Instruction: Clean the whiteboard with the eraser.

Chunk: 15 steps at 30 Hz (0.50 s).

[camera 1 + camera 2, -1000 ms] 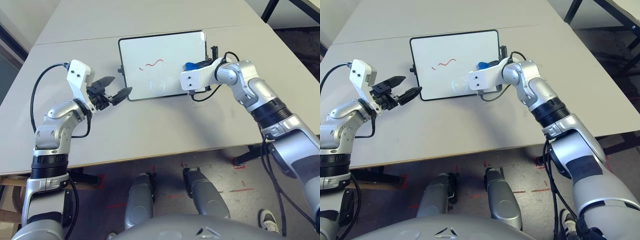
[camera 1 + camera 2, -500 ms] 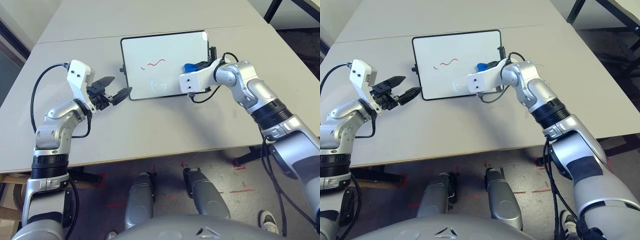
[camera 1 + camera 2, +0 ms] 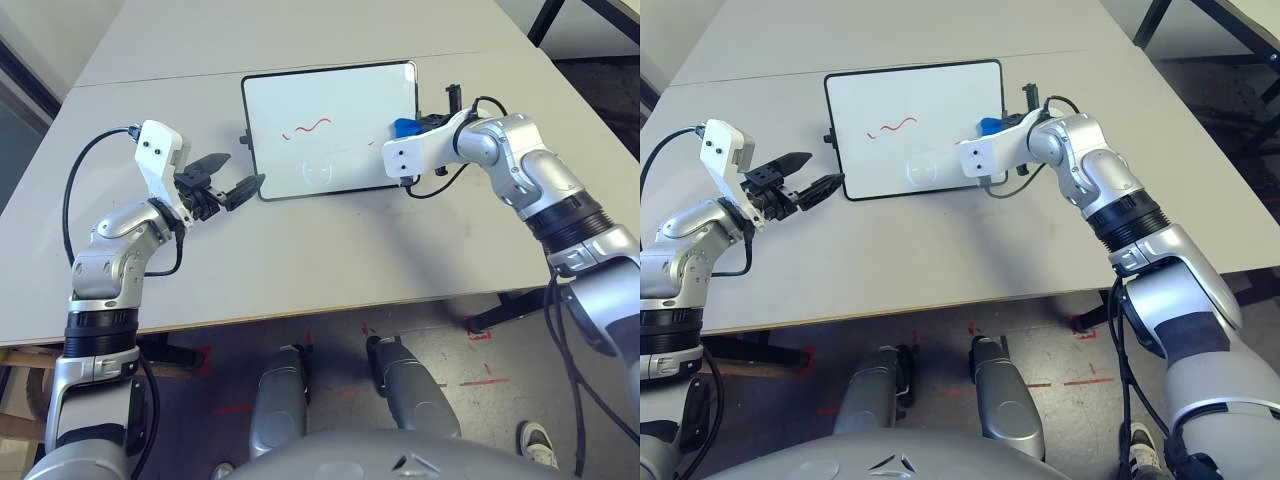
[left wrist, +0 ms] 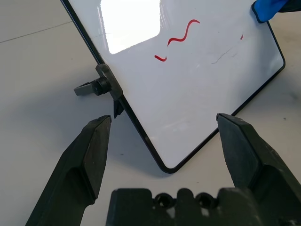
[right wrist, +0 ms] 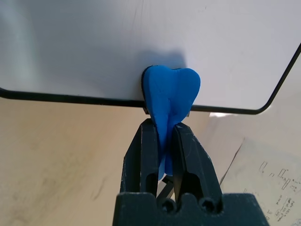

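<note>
The right gripper point(image 5: 164, 136) reaches forward with its fingers clamped on the eraser point(image 5: 170, 92) at the whiteboard's point(image 3: 330, 110) right edge. The left gripper point(image 3: 228, 178) hangs level beside the board's near left corner, fingers apart.

Pale grey table point(image 3: 300, 250) spanning the scene, a thin seam point(image 3: 160, 78) running across its far part, dark table legs point(image 3: 545, 15) showing at the far right corner, red tape marks point(image 3: 480, 380) lying on the grey floor point(image 3: 330, 350) below the near edge

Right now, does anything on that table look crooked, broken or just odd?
Nothing looks broken or spilled. The whiteboard stands tilted on the table, its red squiggle unwiped, while the eraser sits at the board's right edge.
</note>
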Tool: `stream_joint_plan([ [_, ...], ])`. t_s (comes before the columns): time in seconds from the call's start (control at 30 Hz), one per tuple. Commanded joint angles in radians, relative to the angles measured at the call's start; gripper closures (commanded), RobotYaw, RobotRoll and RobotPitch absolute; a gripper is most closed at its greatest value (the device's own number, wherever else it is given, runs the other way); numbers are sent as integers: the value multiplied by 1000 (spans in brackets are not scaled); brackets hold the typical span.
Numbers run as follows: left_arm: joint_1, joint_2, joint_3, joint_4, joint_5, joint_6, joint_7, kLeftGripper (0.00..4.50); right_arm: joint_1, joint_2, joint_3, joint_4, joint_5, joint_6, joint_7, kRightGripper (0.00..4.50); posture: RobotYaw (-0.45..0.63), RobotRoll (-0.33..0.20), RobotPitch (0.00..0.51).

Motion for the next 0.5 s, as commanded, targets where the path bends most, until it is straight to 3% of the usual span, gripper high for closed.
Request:
stream_joint_plan([
  [0.03, 10, -2, -5, -12, 2, 5, -2, 0, 4, -10, -2, 36, -7, 0, -1, 4282, -118, 0, 178],
  [0.5, 4, 4, -4, -6, 3, 5, -5, 0, 17, 70, 17, -16, 6, 23, 18, 4285, -119, 0, 180],
])
